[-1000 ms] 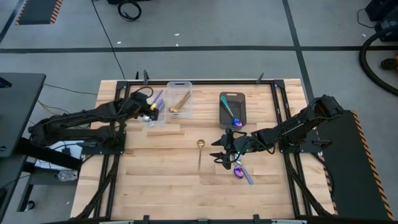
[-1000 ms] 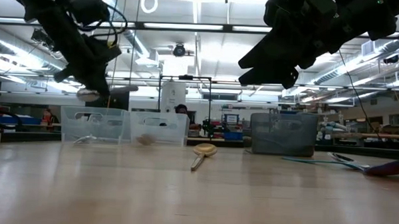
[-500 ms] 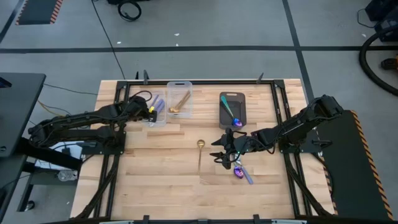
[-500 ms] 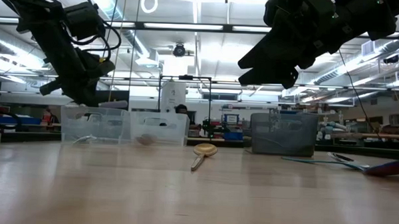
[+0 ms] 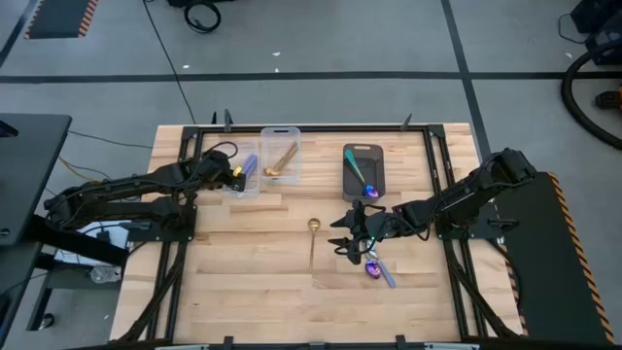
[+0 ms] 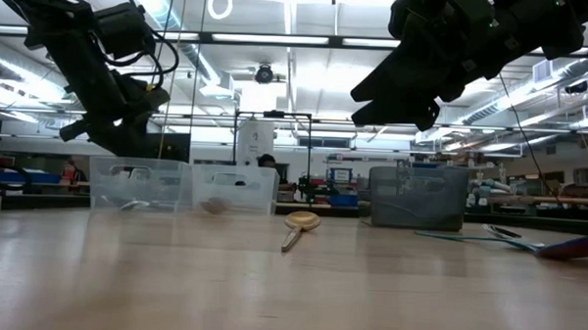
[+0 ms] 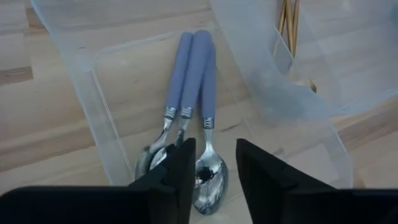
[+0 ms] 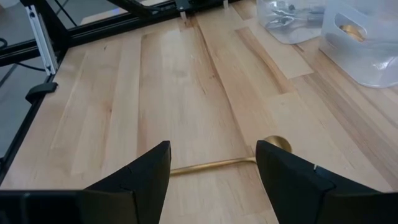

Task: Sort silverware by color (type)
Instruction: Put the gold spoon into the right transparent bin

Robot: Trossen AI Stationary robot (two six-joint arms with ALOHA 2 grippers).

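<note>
- Left gripper [image 7: 211, 171] over the left clear bin [image 5: 240, 167] at the table's far side, fingers [image 7: 180, 168] parted with a gap between them, nothing held
- Three silver spoons with lavender handles [image 7: 194, 93] side by side on that bin's floor, handles touching, bowls toward the fingers, one bowl showing in the gap between them
- Gold spoons [image 5: 281, 160] in the second clear bin [image 5: 282, 136], just beside the first; gold handles visible through the clear wall in the left wrist view
- Dark grey bin [image 5: 362, 153] farther right along the same far side, holding an iridescent spoon with a teal handle [image 5: 365, 182]
- Right gripper [image 5: 352, 236] low over the middle-right of the wooden table [image 5: 253, 272], fingers [image 8: 134, 177] part open, empty
- One loose gold spoon [image 5: 313, 243] flat on the table, just left of the right gripper, bowl toward the bins, handle toward the near edge; seen ahead of the open fingers in the right wrist view [image 8: 230, 160]
- One loose iridescent purple-blue spoon [image 5: 377, 271] flat on the table just beside the right gripper, on its near side
- In the low view, gold spoon [image 6: 298, 224] mid-table in front of the row of bins, left arm raised above the leftmost bin, right arm dark at upper right
</note>
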